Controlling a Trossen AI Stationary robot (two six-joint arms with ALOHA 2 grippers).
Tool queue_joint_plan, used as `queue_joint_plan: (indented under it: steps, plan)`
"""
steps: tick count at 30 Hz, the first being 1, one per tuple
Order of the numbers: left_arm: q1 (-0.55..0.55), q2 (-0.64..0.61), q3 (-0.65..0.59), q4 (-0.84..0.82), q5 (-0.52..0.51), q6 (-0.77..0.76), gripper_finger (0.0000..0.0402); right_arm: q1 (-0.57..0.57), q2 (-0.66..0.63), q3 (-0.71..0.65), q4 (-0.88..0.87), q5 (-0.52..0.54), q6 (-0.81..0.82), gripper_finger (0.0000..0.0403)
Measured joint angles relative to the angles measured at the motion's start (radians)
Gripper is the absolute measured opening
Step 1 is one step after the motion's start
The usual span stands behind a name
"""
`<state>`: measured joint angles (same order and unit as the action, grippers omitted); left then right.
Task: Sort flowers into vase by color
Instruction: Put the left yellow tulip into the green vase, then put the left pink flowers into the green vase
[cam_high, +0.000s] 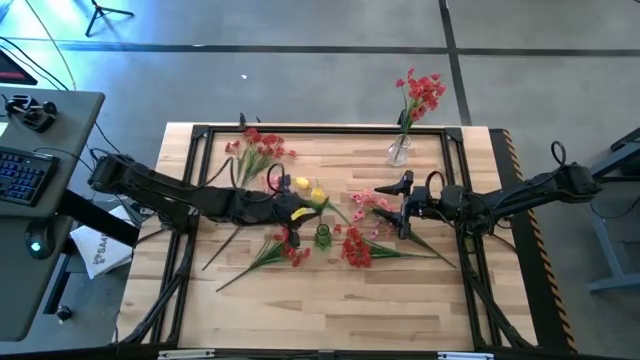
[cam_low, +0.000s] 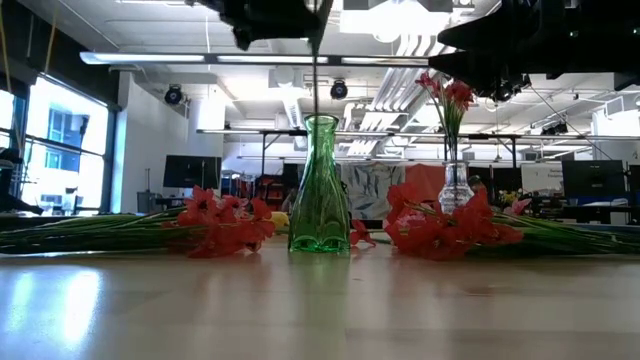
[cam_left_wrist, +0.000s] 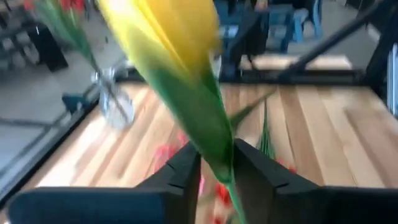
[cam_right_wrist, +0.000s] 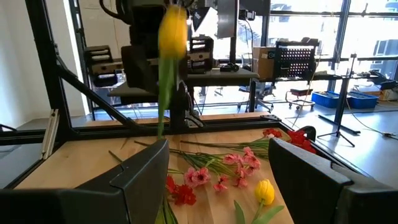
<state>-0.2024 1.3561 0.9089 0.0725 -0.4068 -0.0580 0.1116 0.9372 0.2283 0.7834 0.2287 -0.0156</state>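
My left gripper (cam_high: 297, 213) (cam_left_wrist: 216, 155) is over the table's middle, shut on a yellow flower (cam_left_wrist: 171, 31) with a green stem. In the low view its thin stem (cam_low: 315, 70) hangs down to the mouth of the green glass vase (cam_low: 320, 185) (cam_high: 322, 237); whether it is inside, I cannot tell. My right gripper (cam_high: 398, 205) (cam_right_wrist: 217, 155) is open, right of the vase, over pink flowers (cam_right_wrist: 217, 171), touching nothing. A clear vase (cam_high: 399, 150) near the far edge holds red flowers (cam_high: 420, 92). Red flowers (cam_high: 355, 250) and yellow ones (cam_high: 310, 190) lie on the table. My left gripper pinches the yellow flower's green stem just below the bloom (cam_left_wrist: 219, 163) between its two fingers (cam_left_wrist: 186, 171). The bloom stands above the fingers and the stem (cam_right_wrist: 163, 93) hangs down below them, lifted clear of the table.
Loose stems lie spread across the table's middle and far left (cam_high: 255, 150). A black frame (cam_high: 320, 130) runs round the wooden tabletop. One yellow flower (cam_right_wrist: 264, 190) lies near my left gripper. A desk with a keyboard (cam_high: 20, 175) stands off the table's left side.
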Motion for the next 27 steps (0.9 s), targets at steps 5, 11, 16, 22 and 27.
queue_joint_plan:
  steps: [5,11,16,22,27]
  plan:
    - [-0.013,-0.114,0.0,-0.313,0.001,-0.15,0.0109,0.0,0.0,0.0,0.0,0.001,0.0,0.027]
    - [-0.075,-0.218,0.0,-0.611,0.026,-0.363,0.011,0.0,0.0,0.0,0.0,0.025,0.016,0.027]
    - [-0.161,-0.219,0.0,-0.866,0.054,-0.625,0.011,0.0,0.0,0.0,-0.001,0.03,0.015,0.027]
    - [-0.244,-0.15,0.0,-1.121,0.121,-0.951,0.011,0.0,0.0,0.0,-0.037,0.03,0.016,0.027]
    - [-0.297,-0.079,0.0,-1.187,0.114,-1.079,0.011,0.0,-0.015,0.0,-0.212,0.051,0.012,0.027]
